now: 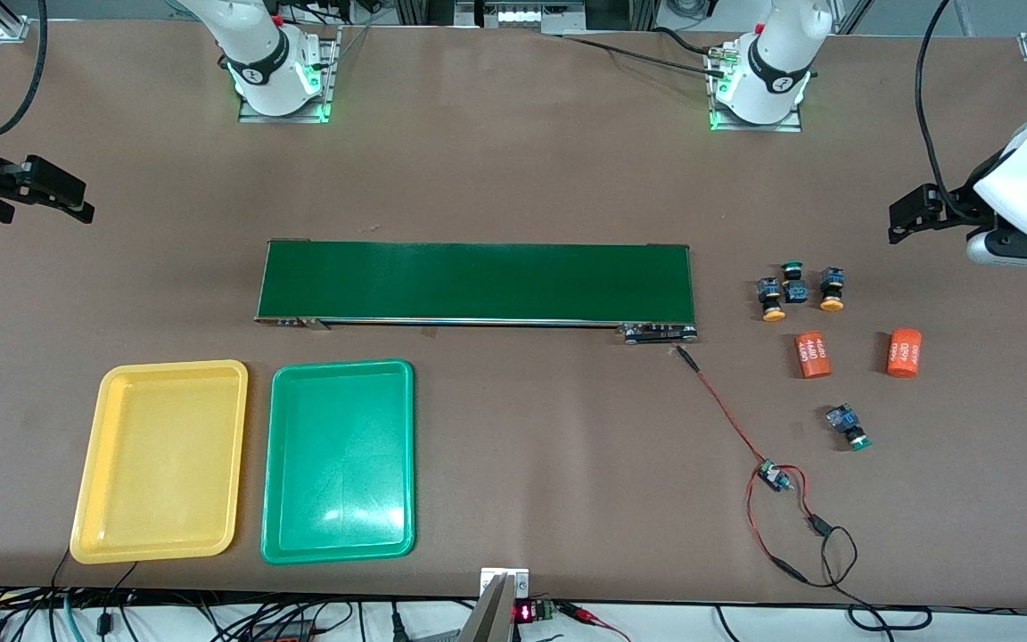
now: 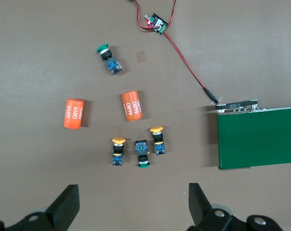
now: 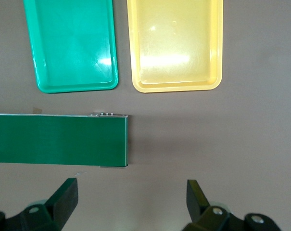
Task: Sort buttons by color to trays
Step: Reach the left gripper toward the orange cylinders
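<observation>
Three buttons cluster beside the belt's end toward the left arm: two orange-capped (image 1: 772,301) (image 1: 832,291) with a green-capped one (image 1: 792,278) between them. Another green button (image 1: 849,427) lies alone, nearer the front camera. In the left wrist view the orange buttons (image 2: 118,151) (image 2: 158,140), the middle green button (image 2: 142,154) and the lone green button (image 2: 108,58) all show. My left gripper (image 2: 134,204) (image 1: 906,218) hangs open over bare table by the cluster. The yellow tray (image 1: 161,459) (image 3: 174,43) and green tray (image 1: 338,459) (image 3: 73,43) hold nothing. My right gripper (image 3: 131,202) (image 1: 68,198) hangs open over bare table off the belt's other end.
A long dark-green belt (image 1: 478,281) lies across the middle of the table. Two orange numbered cylinders (image 1: 814,354) (image 1: 904,352) lie between the cluster and the lone green button. A small circuit board (image 1: 775,475) on red-black wires sits nearer the front camera.
</observation>
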Controlling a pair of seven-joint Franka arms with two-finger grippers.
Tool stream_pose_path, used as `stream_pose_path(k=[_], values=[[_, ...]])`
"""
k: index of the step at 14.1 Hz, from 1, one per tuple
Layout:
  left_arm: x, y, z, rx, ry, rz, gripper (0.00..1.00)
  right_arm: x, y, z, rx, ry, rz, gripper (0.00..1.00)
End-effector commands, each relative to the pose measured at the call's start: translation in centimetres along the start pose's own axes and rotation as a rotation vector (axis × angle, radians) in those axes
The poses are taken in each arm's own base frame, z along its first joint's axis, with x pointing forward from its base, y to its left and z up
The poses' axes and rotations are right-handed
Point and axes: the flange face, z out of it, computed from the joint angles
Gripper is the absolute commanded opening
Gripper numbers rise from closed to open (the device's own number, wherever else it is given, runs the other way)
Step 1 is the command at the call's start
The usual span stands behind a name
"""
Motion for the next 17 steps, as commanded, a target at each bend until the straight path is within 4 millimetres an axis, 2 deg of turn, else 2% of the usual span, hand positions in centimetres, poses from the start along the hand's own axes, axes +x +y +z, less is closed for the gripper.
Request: stream_pose_path(k=[1, 3, 5, 8, 13, 15, 17], values=[[-0.2, 0.0, -0.6, -0.010, -0.003, 0.016, 1.00, -0.4, -0.1, -0.6, -0.008, 0.001, 0.009, 1.00], [0.1, 0.1, -0.9, -0.003, 0.003, 0.020, 1.00, -0.4, -0.2, -0.6, -0.005, 0.001, 0.009, 1.00], [0.5, -0.1, -0.5, -0.007, -0.006, 0.009, 1.00, -0.4, 0.9, -0.6, 0.004, 0.001, 0.016, 1.00], [1.2, -0.2, 0.9, -0.008, -0.041, -0.001, 1.00, -0.4, 0.8, -0.7, -0.002, 0.003, 0.014, 1.00], [3.6, -3.7, 5.9, -0.027, -0.119, -0.044, 1.00, -0.4, 1.0, -0.6, -0.004, 0.001, 0.012, 1.00], [5.3, -3.4, 8.5, -0.026, -0.147, -0.049, 1.00, -0.4, 0.5, -0.7, -0.004, 0.001, 0.001, 1.00], [7.3, -3.8, 13.4, -0.029, -0.176, -0.057, 1.00, -0.4, 0.0, -0.6, 0.001, 0.000, 0.000, 1.00]])
